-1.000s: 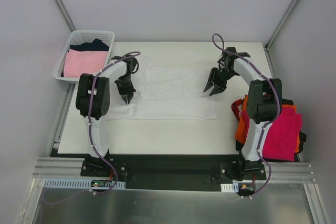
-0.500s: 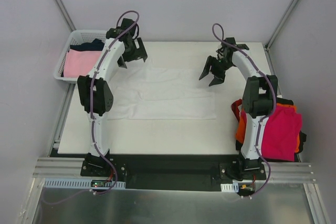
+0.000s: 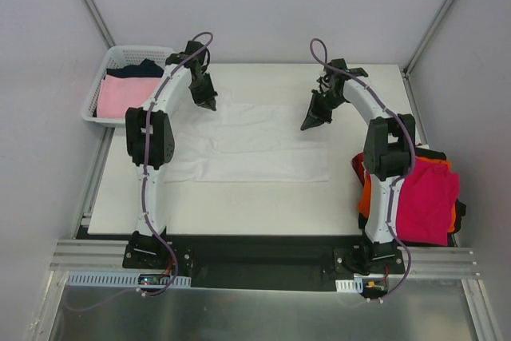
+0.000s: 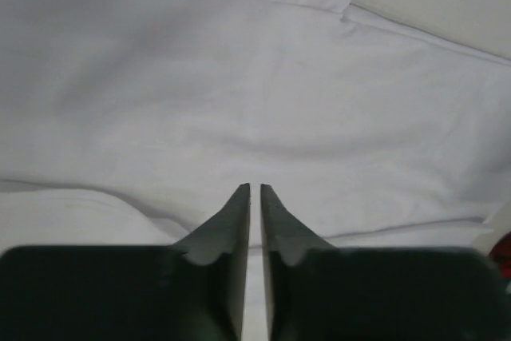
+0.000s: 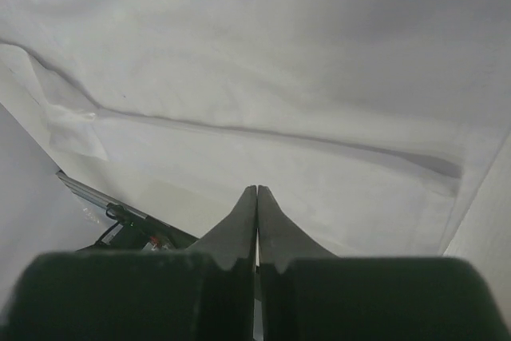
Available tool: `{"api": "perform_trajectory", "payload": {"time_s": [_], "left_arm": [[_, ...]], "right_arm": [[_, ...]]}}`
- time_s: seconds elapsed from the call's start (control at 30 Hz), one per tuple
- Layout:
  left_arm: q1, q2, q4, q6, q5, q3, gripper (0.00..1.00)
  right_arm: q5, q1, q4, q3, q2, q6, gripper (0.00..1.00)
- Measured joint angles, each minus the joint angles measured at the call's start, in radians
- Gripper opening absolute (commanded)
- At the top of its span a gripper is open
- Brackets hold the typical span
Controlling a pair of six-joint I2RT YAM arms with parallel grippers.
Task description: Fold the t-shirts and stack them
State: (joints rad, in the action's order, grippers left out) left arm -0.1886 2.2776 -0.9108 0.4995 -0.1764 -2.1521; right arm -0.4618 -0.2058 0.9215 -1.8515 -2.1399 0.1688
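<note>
Now, you have the white shirt (image 3: 263,149) spread flat across the middle of the table (image 3: 239,209), its long side running left to right in the top view. Your left gripper (image 3: 207,102) sits at the shirt's upper left corner, just right of the basket (image 3: 136,51). On the left wrist view its fingers (image 4: 231,221) stand very narrow, only a thin slit between them, tips down over the wrinkled white cloth (image 4: 239,77); you cannot tell there whether any cloth is pinched. Your right gripper (image 3: 308,123) points down at the shirt's upper right part. On the right wrist view its fingers (image 5: 275,233) are pressed together, tips over a long fold in the cloth (image 5: 279,53); a pinch of cloth cannot be made out there either. In the upper left of the top view, the basket holds a pink shirt (image 3: 124,95) with a navy shirt (image 3: 144,68) behind it. At the right edge, beside the right arm, a magenta shirt (image 3: 427,197) lies on an orange shirt (image 3: 367,191).
</note>
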Motion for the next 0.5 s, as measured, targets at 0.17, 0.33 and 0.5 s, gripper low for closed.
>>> {"api": "perform_trajectory", "payload": {"time_s": [0.17,0.33,0.5], "left_arm": [[-0.001,0.000,0.014,-0.019,0.005,0.097,0.00],[-0.001,0.012,0.016,-0.021,0.026,0.119,0.00],[-0.001,0.034,0.018,-0.020,0.055,0.126,0.00]], "right_arm": [[-0.014,-0.031,0.011,-0.047,-0.056,0.002,0.01],[-0.036,-0.042,0.029,-0.196,-0.192,0.001,0.01],[-0.072,-0.044,0.034,-0.243,-0.275,-0.001,0.01]]}}
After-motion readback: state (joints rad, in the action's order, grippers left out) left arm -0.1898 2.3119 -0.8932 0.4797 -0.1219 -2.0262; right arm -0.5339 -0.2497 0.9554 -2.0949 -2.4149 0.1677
